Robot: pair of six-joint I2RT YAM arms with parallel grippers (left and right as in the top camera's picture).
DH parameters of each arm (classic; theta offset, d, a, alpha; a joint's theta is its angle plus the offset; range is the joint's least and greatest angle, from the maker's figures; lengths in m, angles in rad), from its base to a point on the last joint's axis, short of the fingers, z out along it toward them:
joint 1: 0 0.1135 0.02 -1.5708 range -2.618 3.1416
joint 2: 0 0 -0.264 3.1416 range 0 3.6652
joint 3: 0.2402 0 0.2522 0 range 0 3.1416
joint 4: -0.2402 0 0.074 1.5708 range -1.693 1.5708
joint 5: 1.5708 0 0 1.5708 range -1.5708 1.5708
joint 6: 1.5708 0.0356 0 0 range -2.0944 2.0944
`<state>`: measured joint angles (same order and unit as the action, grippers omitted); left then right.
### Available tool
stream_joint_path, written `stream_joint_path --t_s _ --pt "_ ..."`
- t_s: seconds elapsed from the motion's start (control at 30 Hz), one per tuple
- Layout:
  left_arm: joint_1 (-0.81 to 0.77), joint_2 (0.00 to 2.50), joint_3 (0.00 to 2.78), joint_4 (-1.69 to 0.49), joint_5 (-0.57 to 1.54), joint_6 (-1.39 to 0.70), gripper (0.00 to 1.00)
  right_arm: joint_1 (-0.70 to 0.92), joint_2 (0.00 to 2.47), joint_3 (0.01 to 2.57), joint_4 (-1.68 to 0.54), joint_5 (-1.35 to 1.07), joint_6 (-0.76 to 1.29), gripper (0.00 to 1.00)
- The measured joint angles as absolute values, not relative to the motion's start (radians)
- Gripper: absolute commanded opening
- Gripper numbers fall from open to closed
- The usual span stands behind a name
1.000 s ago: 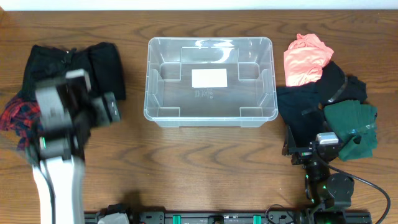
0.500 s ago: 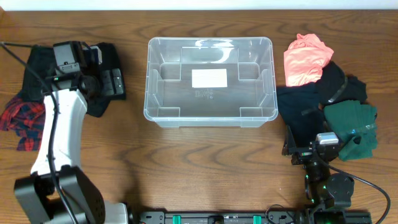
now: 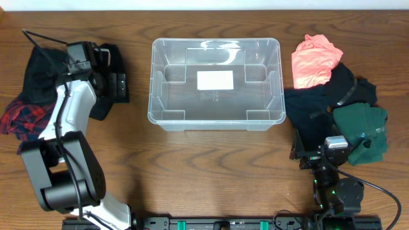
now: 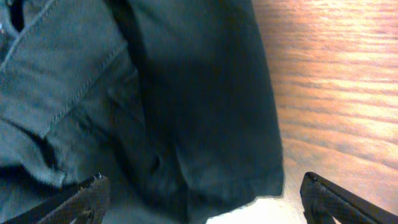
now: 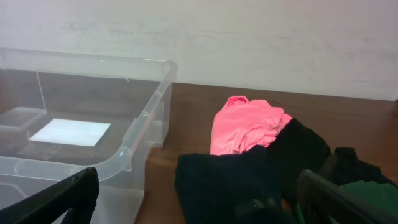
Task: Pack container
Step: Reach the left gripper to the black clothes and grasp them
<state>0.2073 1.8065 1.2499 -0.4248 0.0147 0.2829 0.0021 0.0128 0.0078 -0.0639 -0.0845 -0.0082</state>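
The clear container (image 3: 216, 120) stands empty at the table's middle back, with a white label (image 3: 215, 80) on its base. It also shows in the right wrist view (image 5: 134, 146). My left gripper (image 3: 110, 80) is open and low over the right edge of a black garment (image 3: 41, 70). In the left wrist view the garment (image 4: 155, 106) fills the space between the spread fingers (image 4: 202, 205). My right gripper (image 3: 308, 150) is open and empty by the front of the right clothes pile, and its fingers (image 5: 199, 208) frame a black garment (image 5: 249, 174).
A red plaid cloth (image 3: 19, 118) lies at the left edge under the black garment. On the right lie a pink garment (image 3: 313, 57), black clothes (image 3: 326, 102) and a green garment (image 3: 361, 131). Bare wood lies in front of the container.
My left arm has reached further back at the far left, bringing its open gripper down over the black garment. The right arm and the container have not moved.
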Motion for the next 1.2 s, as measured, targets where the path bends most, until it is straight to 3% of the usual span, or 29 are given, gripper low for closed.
stream_joint_path --t_s 0.7,0.83,0.9,0.93,1.03,1.2 --pt "0.090 2.020 1.255 -0.189 -0.101 0.315 1.00 0.002 0.013 0.008 -0.064 -0.084 -0.008 0.99" --pt "0.101 2.026 1.255 -0.173 -0.124 0.308 0.83 0.002 0.013 0.008 -0.064 -0.085 -0.008 0.99" --pt "0.103 2.027 1.255 -0.169 -0.144 0.306 0.58 0.002 0.013 0.008 -0.064 -0.084 -0.009 0.99" --pt "0.103 2.028 1.255 -0.167 -0.153 0.305 0.36 0.002 0.013 0.008 -0.064 -0.084 -0.008 0.99" --pt "0.103 2.029 1.255 -0.167 -0.165 0.307 0.12 0.002 0.013 0.008 -0.064 -0.084 -0.008 0.99" --pt "0.102 2.029 1.255 -0.159 -0.177 0.273 0.06 0.002 0.013 0.008 -0.064 -0.084 -0.008 0.99"
